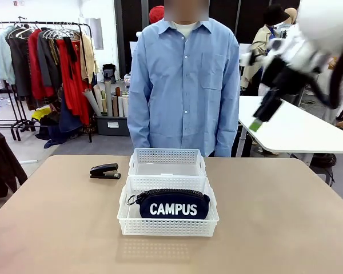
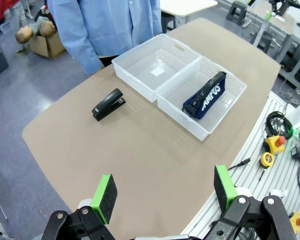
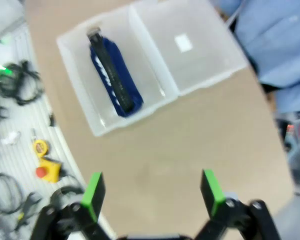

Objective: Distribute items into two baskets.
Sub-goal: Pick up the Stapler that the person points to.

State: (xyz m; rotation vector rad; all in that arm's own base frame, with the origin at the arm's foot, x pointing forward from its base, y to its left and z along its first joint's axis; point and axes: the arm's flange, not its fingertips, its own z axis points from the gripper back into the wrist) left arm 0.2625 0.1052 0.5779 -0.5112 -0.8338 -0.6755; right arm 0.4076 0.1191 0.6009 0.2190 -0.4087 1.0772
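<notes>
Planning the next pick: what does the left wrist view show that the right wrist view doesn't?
Left wrist's extra: the stapler on the table beside the far basket, plus the open left gripper. Right wrist's extra: the open right gripper. Shared: the pouch lying in the near basket, the far basket empty, the person's blue shirt.

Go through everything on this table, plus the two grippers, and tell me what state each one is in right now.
near basket: holds the pouch
far basket: empty
pouch: zip looks closed, lying in the near basket
stapler: closed, on the table beside the far basket, in neither basket
left gripper: open, holding nothing
right gripper: open, holding nothing
</notes>
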